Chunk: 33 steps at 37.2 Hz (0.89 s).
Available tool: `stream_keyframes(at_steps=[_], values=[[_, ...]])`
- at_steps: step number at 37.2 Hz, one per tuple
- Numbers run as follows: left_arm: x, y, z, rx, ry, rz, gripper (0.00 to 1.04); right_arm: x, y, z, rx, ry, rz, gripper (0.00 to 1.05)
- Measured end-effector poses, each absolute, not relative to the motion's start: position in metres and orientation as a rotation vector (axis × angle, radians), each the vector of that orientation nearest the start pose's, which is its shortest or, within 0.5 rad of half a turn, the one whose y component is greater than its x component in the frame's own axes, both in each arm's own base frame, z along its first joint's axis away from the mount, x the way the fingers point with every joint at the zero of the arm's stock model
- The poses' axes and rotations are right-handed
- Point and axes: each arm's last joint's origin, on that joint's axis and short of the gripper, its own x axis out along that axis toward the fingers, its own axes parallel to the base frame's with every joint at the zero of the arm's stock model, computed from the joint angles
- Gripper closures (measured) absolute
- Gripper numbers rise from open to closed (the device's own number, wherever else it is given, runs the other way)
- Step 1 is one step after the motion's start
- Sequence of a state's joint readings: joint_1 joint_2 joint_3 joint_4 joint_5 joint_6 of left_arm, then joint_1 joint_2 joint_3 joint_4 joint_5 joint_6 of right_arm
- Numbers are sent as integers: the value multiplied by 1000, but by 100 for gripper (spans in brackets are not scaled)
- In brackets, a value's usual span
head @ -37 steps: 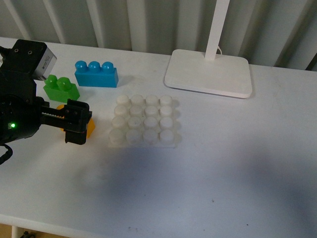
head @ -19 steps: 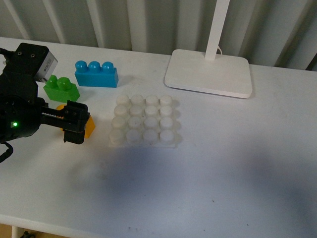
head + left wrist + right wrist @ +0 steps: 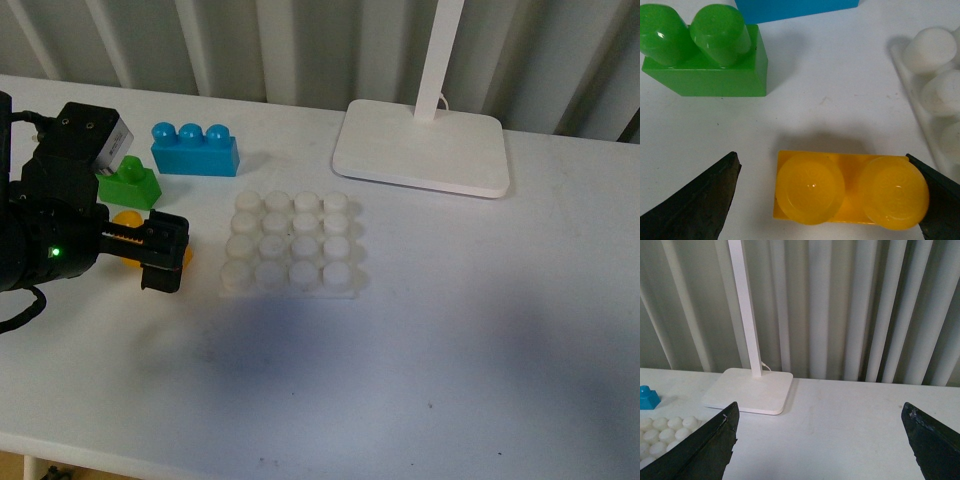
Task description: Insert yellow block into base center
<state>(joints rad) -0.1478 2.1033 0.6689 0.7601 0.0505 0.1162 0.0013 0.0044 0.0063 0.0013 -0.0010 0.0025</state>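
Desk (image 3: 470, 360): white, flat, carrying all items; yellow block (image 3: 850, 192): two-stud brick, studs up, lying on the desk just left of the base and nearer than the green brick, apart from both, mostly hidden by the arm in the front view; left pincer (image 3: 820, 205): released, lowered over the yellow block with one dark finger at each end of it, one finger at or almost at the block's end, the other separated from it by a strip of bare desk; base (image 3: 292, 247): square white plate with a four-by-four grid of round studs, all studs bare, at mid-desk; green brick (image 3: 137, 185): two studs, upright, beyond the yellow block and left of the base; blue brick (image 3: 195, 150): three studs, upright, just beyond and right of the green brick; lamp foot (image 3: 420, 147): smooth white slab with a thin white stem rising from it, far right of the base; right pincer (image 3: 820, 445): released, fingers wide apart with nothing between them, raised above the desk and facing the lamp foot; backdrop (image 3: 850, 305): grey ribbed panel behind the desk.
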Motion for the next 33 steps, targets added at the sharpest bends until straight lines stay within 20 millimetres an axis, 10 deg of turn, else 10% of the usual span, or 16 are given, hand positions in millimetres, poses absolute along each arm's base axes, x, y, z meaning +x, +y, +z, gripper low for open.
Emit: stream_keyframes(at_steps=[9,17,33], values=[[321,-49,32,140,673,-215,7,98,0,165,2,-3,2,9],[322,-52,34,133,668,-206,38,98,0,165,2,-3,2,9],[316,-79,75,104,572,-196,39,98,0,165,2,-3,2,9]])
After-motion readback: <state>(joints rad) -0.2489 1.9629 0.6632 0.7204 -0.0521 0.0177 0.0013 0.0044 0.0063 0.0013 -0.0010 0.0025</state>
